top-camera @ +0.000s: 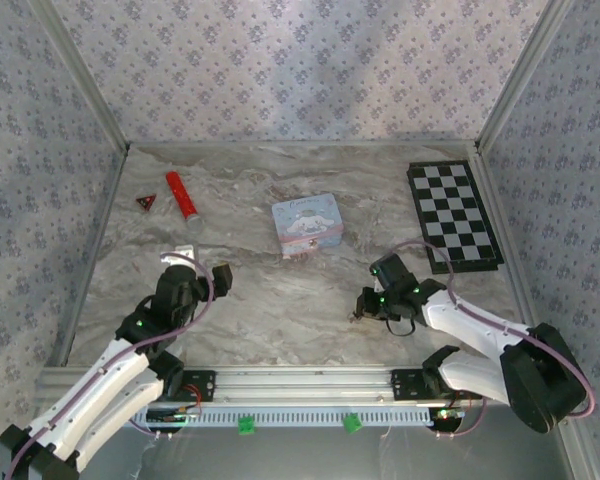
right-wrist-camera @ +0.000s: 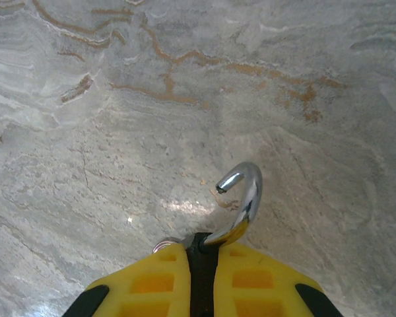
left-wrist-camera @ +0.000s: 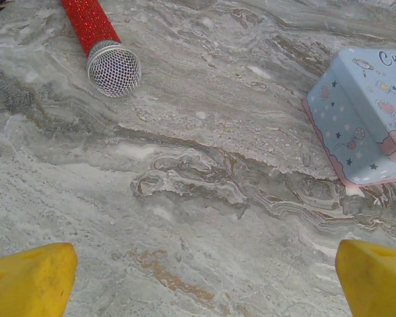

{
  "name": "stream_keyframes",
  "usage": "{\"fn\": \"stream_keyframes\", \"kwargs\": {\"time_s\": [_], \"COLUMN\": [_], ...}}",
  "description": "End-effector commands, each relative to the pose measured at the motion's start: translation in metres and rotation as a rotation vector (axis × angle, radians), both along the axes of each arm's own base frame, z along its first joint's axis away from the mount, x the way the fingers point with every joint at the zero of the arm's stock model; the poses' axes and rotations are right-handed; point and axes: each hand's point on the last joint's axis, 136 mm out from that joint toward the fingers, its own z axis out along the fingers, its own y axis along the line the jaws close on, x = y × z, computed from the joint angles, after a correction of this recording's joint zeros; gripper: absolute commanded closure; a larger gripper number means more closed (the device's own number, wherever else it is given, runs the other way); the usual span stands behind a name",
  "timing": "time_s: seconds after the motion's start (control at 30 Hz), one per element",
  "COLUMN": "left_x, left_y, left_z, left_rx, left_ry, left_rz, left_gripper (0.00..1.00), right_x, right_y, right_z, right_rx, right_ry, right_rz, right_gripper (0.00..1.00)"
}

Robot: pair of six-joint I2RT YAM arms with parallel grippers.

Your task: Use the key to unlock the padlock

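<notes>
At the bottom centre of the right wrist view, the right fingers (right-wrist-camera: 152,281) are clamped on the padlock (right-wrist-camera: 243,198). Its shackle tip hangs free, so unlocking looks done. The left fingers (left-wrist-camera: 30,281) gape wide, empty, over the desk (left-wrist-camera: 198,198).

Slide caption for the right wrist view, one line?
Right gripper shut on the padlock, its chrome shackle curling out with the free end exposed above the marbled table.

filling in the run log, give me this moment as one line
left gripper open, empty, over table | right gripper shut on padlock | shackle end free of body
</notes>
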Motion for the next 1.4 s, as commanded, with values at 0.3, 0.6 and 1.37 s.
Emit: {"fn": "stream_keyframes", "kwargs": {"time_s": [0.3, 0.6, 1.37], "left_x": [0.000, -0.002, 0.032], "left_y": [0.007, 0.017, 0.035], "left_z": [0.010, 0.013, 0.094], "left_rx": [0.004, -0.001, 0.134], "left_ry": [-0.053, -0.082, -0.341], "left_rz": [0.029, 0.076, 0.202], "left_gripper": [0.00, 0.00, 0.00], "right_x": [-0.003, -0.004, 0.100], "right_y": [-0.020, -0.032, -0.078], "right_z": [-0.009, -0.002, 0.160], "right_rx": [-0.088, -0.130, -0.272], "right_ry": [0.009, -0.009, -0.547], "right_rz": [-0.072, -0.099, -0.210], "right_gripper": [0.72, 0.60, 0.32]}}
